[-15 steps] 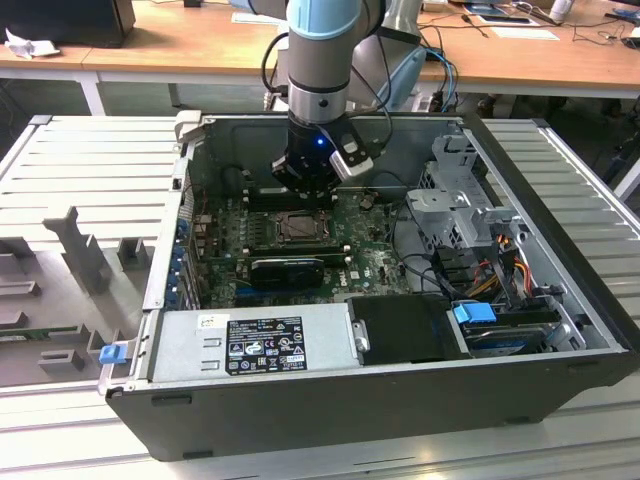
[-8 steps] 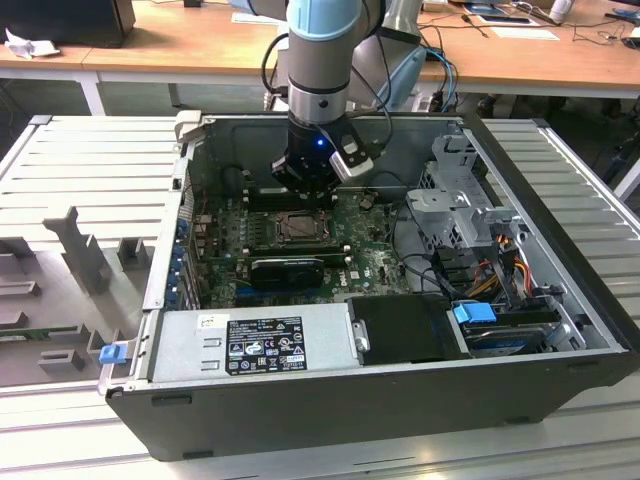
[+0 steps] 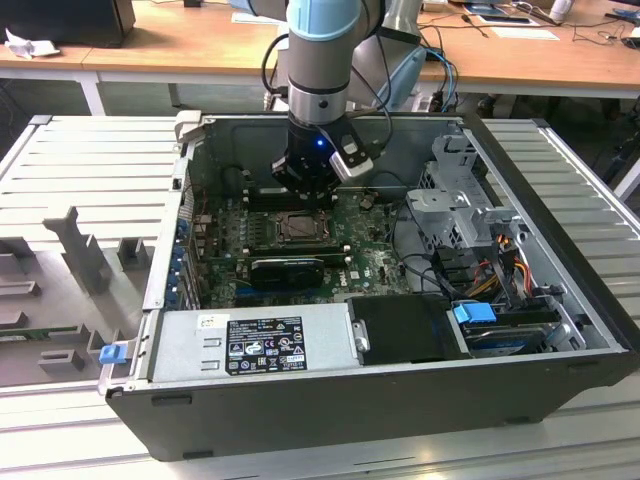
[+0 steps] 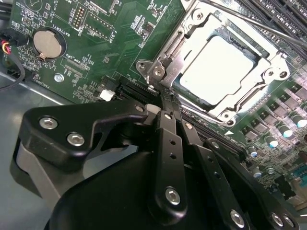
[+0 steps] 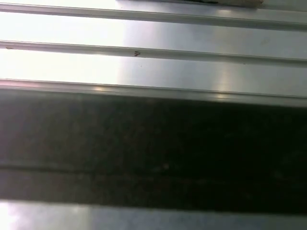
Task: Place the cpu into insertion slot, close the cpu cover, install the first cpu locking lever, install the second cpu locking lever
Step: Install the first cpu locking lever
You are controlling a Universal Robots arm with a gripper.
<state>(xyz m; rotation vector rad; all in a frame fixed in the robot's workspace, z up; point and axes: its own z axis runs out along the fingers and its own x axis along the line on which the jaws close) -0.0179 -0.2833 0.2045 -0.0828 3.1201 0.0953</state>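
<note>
In the exterior view my gripper [image 3: 305, 188] hangs low inside the open computer case, just behind the insertion slot [image 3: 298, 228] on the green board. The second wrist view shows the cpu [image 4: 223, 64], its silver top bright, lying in the slot. The cpu cover [image 4: 175, 38] lies flat over it as a metal frame. My black fingers [image 4: 165, 139] are shut together, and their tips [image 4: 162, 96] touch the cover's corner by a lever hook [image 4: 158, 72]. A thin locking lever rod [image 4: 249, 21] runs along the cover's far side.
The case walls [image 3: 190, 200] surround the board. A power supply [image 3: 255, 345] sits at the front and a drive cage [image 3: 460, 200] with cables on the exterior view's right. A coin battery [image 4: 48, 43] lies on the board. Ribbed metal [image 5: 144, 67] appears in the first wrist view.
</note>
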